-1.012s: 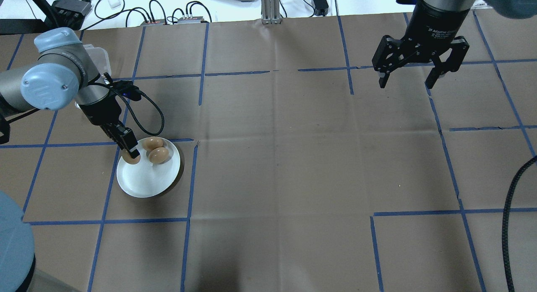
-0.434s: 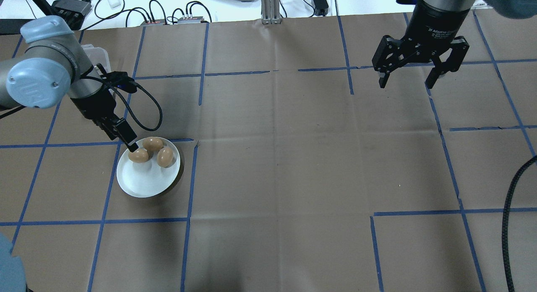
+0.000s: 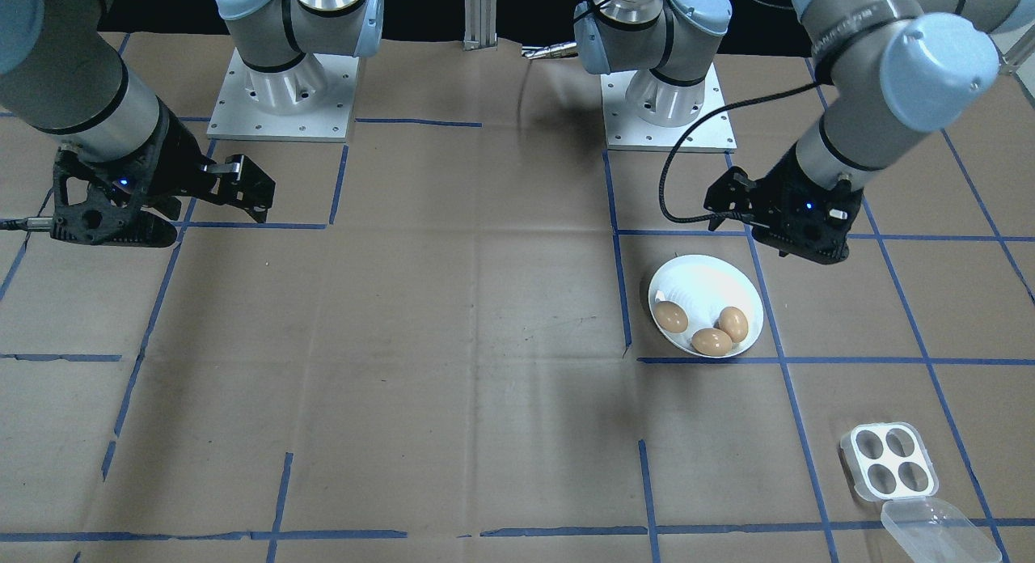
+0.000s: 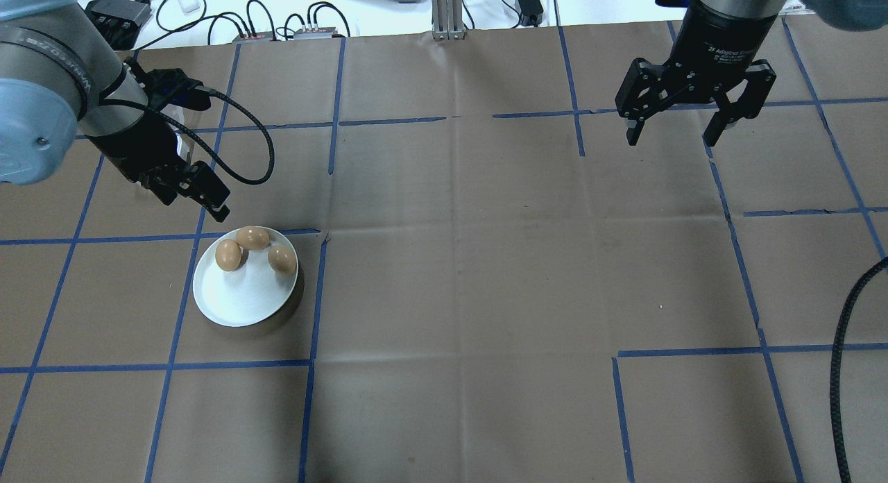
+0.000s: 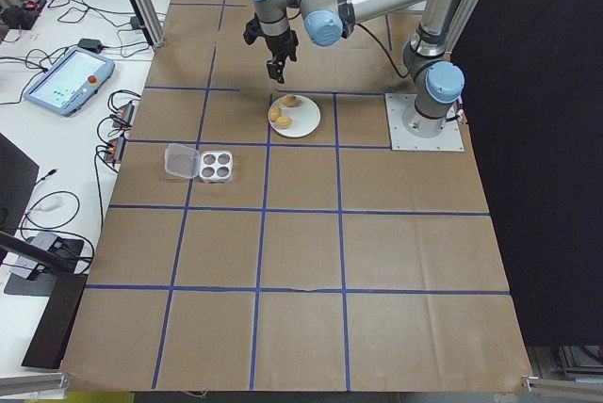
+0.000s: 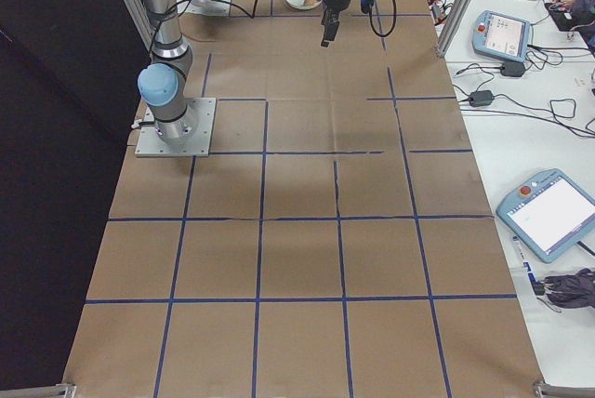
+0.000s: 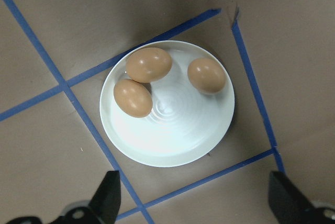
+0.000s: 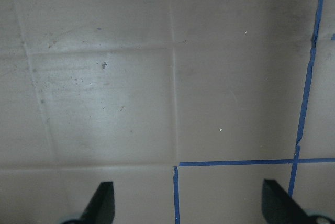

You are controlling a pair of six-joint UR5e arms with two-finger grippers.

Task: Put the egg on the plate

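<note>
Eggs, three of them, brown, lie on the plate [image 4: 236, 302], the round white one on the tabletop [image 4: 451, 261] covered in brown paper with blue tape lines. Two eggs touch: one egg [image 4: 228, 255] beside another egg [image 4: 252, 238]; the third egg [image 4: 282, 259] sits a little apart, near the rim. The left end effector [image 4: 191, 195] hangs above the paper just beside the plate's far edge, its fingers spread apart and holding nothing; its wrist camera looks straight down on the plate [image 7: 172, 140] between the two fingertips. The right end effector [image 4: 676, 132] hovers well apart, over bare paper, also spread wide and empty. A small white four-hole egg tray [image 3: 888, 461] with its clear lid [image 3: 938, 529] swung open lies on the tabletop well away from the plate.
</note>
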